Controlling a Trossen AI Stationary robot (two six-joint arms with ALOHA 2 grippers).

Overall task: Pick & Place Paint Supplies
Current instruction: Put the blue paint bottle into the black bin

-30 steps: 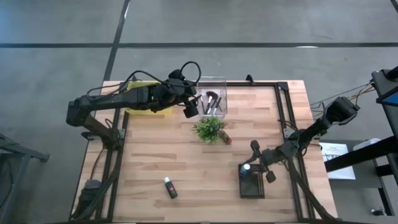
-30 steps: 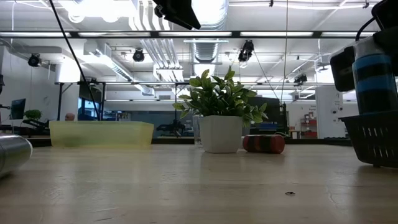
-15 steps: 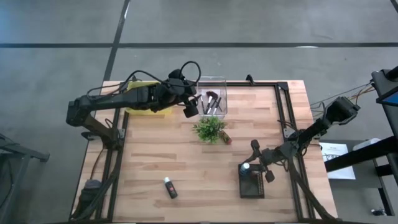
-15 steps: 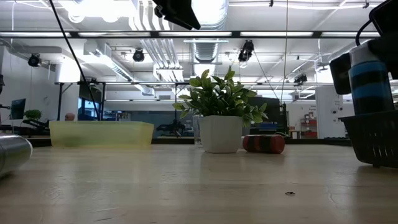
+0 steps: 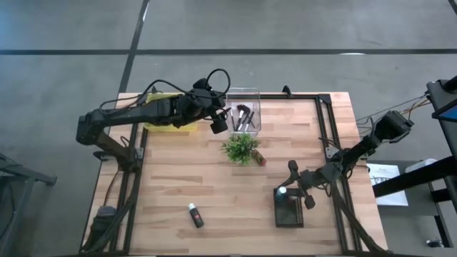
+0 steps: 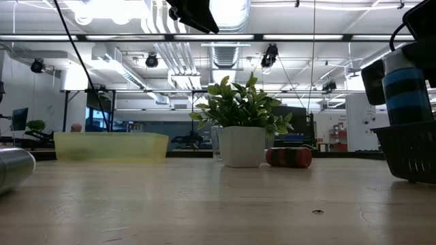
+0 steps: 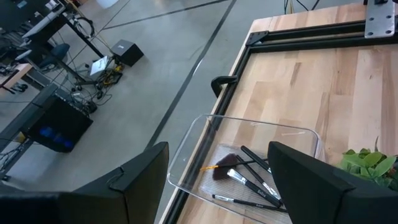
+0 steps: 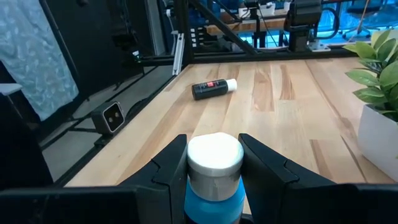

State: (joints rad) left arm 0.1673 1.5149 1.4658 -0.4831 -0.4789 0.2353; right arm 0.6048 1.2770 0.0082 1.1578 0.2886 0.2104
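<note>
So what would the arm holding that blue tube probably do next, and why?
Probably lower it and let go: the right gripper is shut on the blue paint tube with a white cap, held upright just above the black mesh basket, not yet released.

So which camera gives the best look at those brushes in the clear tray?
The left wrist view: the brushes lie spread in the clear tray, just beyond the open left gripper. The high view shows them small, from above. The low and right wrist views don't show them.

The blue tube (image 8: pixel 214 180) is cut off below its white cap; the basket (image 6: pixel 409 153) beneath it runs past the edge.
</note>
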